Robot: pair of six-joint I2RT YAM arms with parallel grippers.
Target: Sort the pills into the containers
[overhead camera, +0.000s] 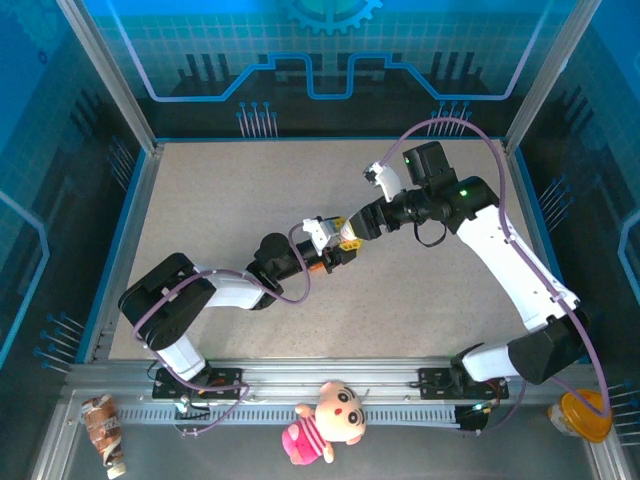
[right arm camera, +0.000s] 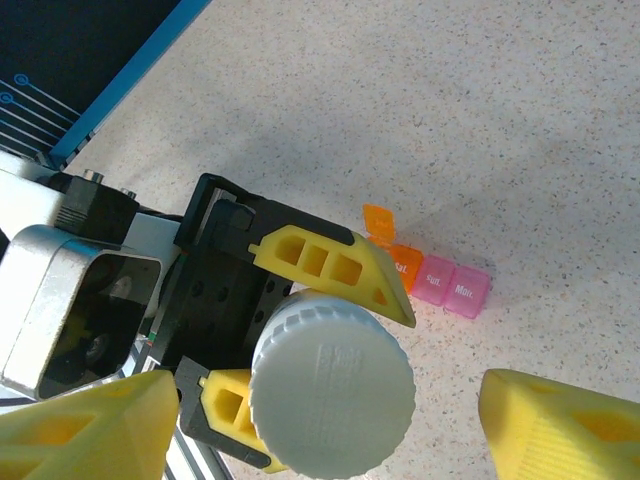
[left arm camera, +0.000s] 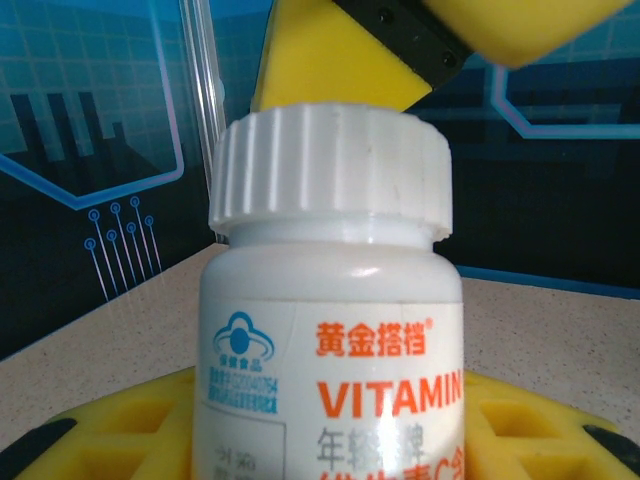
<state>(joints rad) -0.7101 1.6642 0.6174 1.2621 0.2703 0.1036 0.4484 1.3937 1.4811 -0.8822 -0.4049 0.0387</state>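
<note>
Two claws meeting over a bottle. The left claw pinches a white bottle upright by its body, one yellow finger on each side, with the ribbed white cap standing clear above them. The right claw hangs over that cap with its jaws spread: its two fingers flank the cap, and a gap shows on each side. From the left wrist, one right-claw finger appears just behind the cap's top edge; whether it touches cannot be told. The containers, a short strip with one orange compartment and two pink ones, lie on the table just beyond a left-claw fingertip, apart from both claws. The orange compartment's lid stands open.
</note>
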